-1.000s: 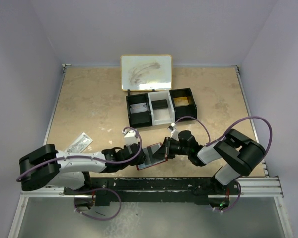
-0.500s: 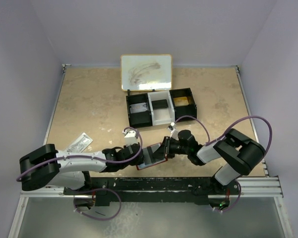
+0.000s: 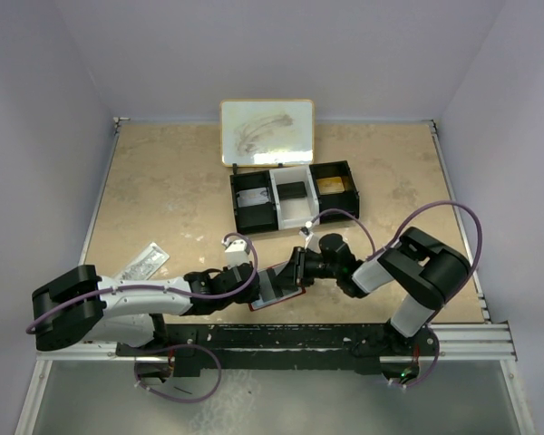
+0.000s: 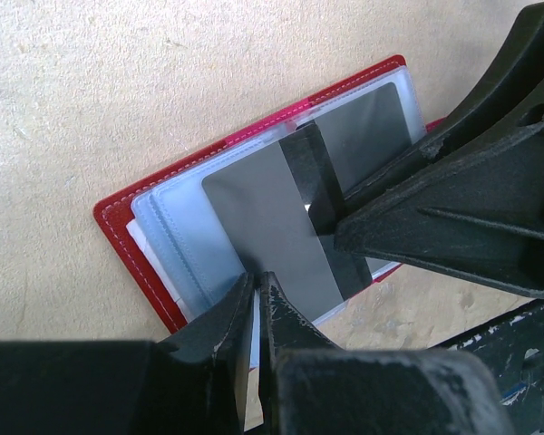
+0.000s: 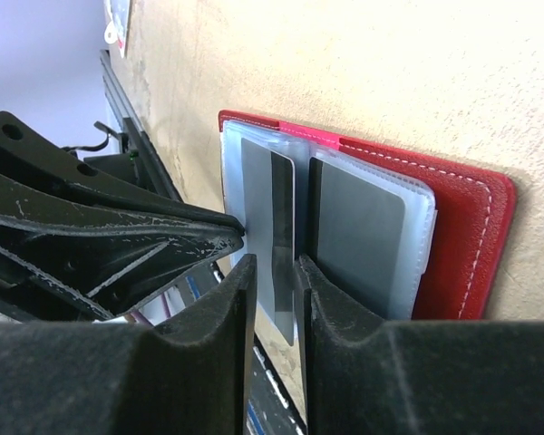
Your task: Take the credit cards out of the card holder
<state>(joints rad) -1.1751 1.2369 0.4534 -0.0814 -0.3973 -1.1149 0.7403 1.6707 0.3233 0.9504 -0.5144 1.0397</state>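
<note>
left gripper (image 4: 255, 292) is pinched shut on the edge of a grey card (image 4: 272, 217). the holder (image 4: 118, 231) lies open on the table (image 3: 163, 190) near the front, between both arms. card looks thin, stiff and slick, and the holder light, so grip the card's bare edge. right gripper (image 5: 274, 272), jaws slightly apart, straddles the card's other end.

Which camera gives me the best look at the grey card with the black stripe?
Left wrist: the grey plastic card with a black stripe lies almost face-on across the red folding card holder, nearly whole. Right wrist shows it foreshortened, its lower part hidden. Top external shows only a small grey patch.
</note>
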